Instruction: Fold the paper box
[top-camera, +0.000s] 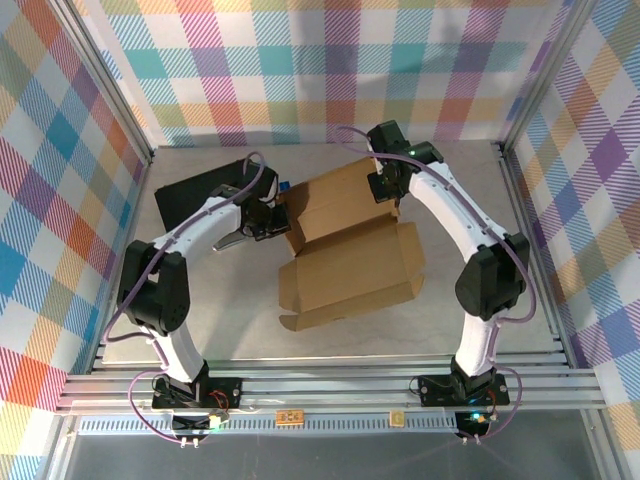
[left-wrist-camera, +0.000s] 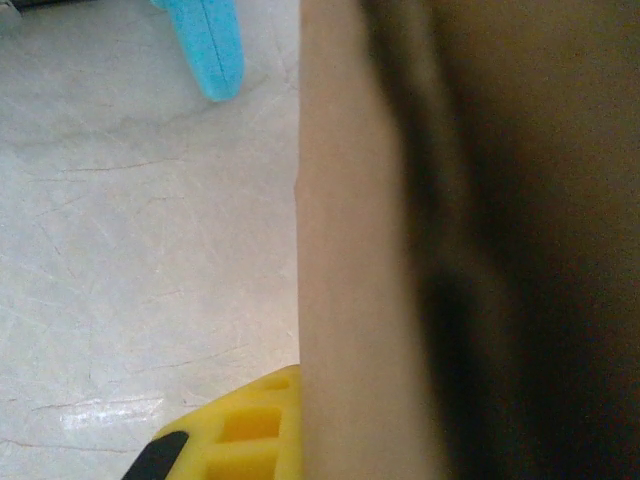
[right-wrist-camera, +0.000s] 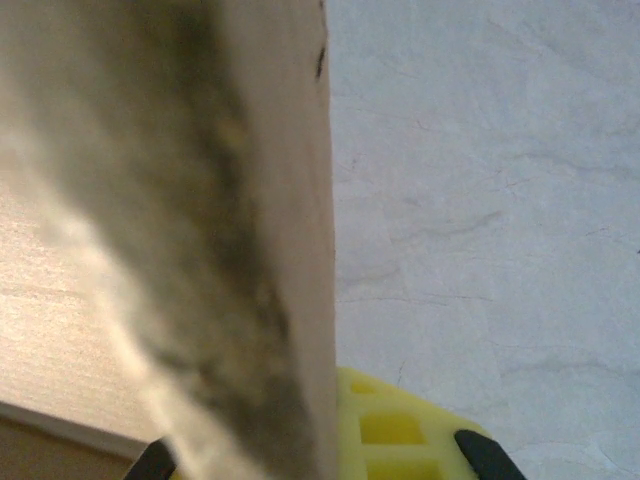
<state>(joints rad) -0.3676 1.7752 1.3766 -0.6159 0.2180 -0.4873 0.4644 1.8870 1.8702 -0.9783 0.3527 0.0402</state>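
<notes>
Grippers (top-camera: 278, 218) (top-camera: 387, 200) — L+R clamped on paper box (top-camera: 350, 262)

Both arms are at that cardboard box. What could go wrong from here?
The left tool and right tool work opposite sides of the paper box; uneven pushing could buckle it off its creases. The box is held by both grippers, so a move to the left might push it into the black case. Cardboard crowds both wrist cameras, so grip is hard to check.

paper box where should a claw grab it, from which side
On the paper box, probably the raised far panel, at its left edge, from the left: it stands off the table as a thin sheet; the near panel lies flat.
</notes>
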